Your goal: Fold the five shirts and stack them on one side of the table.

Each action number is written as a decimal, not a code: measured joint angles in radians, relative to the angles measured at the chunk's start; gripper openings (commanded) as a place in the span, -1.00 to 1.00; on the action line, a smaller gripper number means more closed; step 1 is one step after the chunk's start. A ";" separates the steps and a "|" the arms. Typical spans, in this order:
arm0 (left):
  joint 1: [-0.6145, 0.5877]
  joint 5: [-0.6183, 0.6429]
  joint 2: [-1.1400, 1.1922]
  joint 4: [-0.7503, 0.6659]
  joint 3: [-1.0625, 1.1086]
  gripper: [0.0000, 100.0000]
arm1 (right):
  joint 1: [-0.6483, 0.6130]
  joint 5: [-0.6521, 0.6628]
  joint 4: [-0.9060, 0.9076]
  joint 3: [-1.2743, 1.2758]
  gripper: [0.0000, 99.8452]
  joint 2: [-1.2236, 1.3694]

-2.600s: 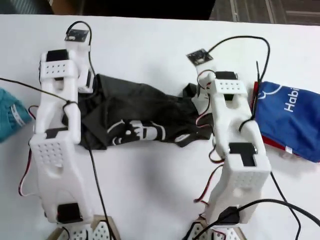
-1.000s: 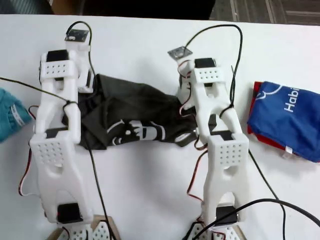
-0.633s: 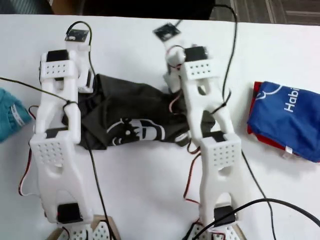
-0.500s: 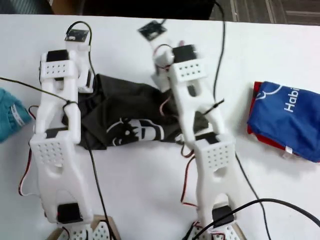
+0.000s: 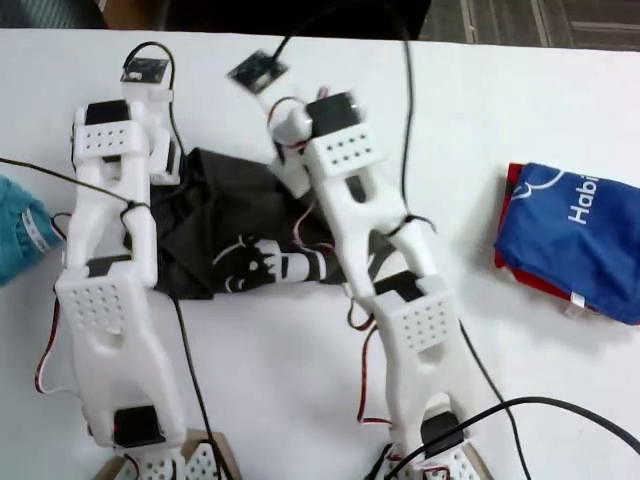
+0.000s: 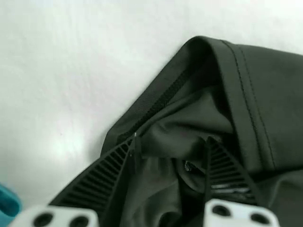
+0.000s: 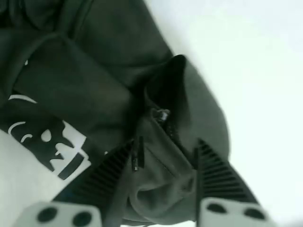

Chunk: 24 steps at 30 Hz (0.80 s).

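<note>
A black shirt (image 5: 225,215) with a white print lies crumpled on the white table (image 5: 300,380) between the two arms. My left gripper (image 5: 168,168) sits at the shirt's far left corner, open over a hemmed fold of the black shirt (image 6: 246,94); the left gripper (image 6: 171,146) has cloth lying loose beneath its fingers. My right gripper (image 5: 292,168) hangs over the shirt's far middle, and the right gripper (image 7: 165,147) is shut on a lifted bunch of the black shirt (image 7: 94,61).
A folded blue shirt (image 5: 585,240) lies on a red one (image 5: 512,255) at the table's right side. A teal garment (image 5: 20,230) pokes in at the left edge. Bare table runs along the front and the far side.
My right arm has swung left across the table, dragging the shirt's right end over towards the left arm. The left arm has barely shifted.
</note>
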 measured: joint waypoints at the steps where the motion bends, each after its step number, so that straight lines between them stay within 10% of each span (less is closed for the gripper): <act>1: 0.002 0.000 0.000 0.000 0.000 -0.54 | 0.017 0.000 -0.003 -0.009 -0.56 -0.011; 10: 0.003 0.000 0.000 0.000 0.000 -0.54 | 0.157 0.000 -0.034 -0.020 -0.56 0.031; 24: 0.003 0.000 0.000 0.000 0.000 -0.54 | 0.043 0.000 -0.181 -0.021 -0.56 0.112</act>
